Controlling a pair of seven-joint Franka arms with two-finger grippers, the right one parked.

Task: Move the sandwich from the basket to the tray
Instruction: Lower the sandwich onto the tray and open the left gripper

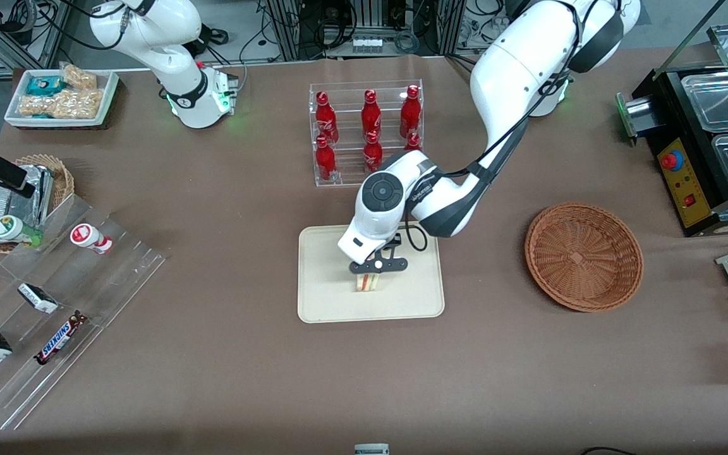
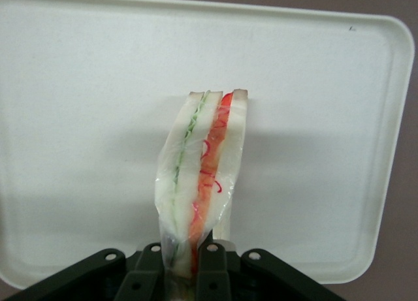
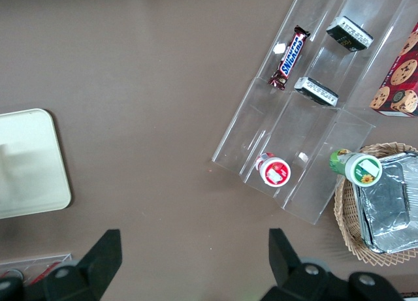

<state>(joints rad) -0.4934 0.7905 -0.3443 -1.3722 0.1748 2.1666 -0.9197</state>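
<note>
The sandwich (image 1: 368, 283) is a clear-wrapped wedge of white bread with green and orange-red filling (image 2: 202, 177). It stands on edge over the middle of the cream tray (image 1: 326, 303), and whether it touches the tray I cannot tell. My left gripper (image 1: 373, 273) is directly above it, shut on the sandwich's upper end; in the wrist view the black fingers (image 2: 215, 265) press its wrapped end between them over the tray (image 2: 85, 118). The reddish-brown wicker basket (image 1: 584, 255) sits empty on the table toward the working arm's end, well apart from the tray.
A clear rack of red bottles (image 1: 367, 129) stands just farther from the front camera than the tray. Clear acrylic racks with snack bars (image 1: 54, 316) and a small tan basket with foil packets (image 1: 23, 196) lie toward the parked arm's end. A black appliance (image 1: 705, 145) stands near the working arm's end.
</note>
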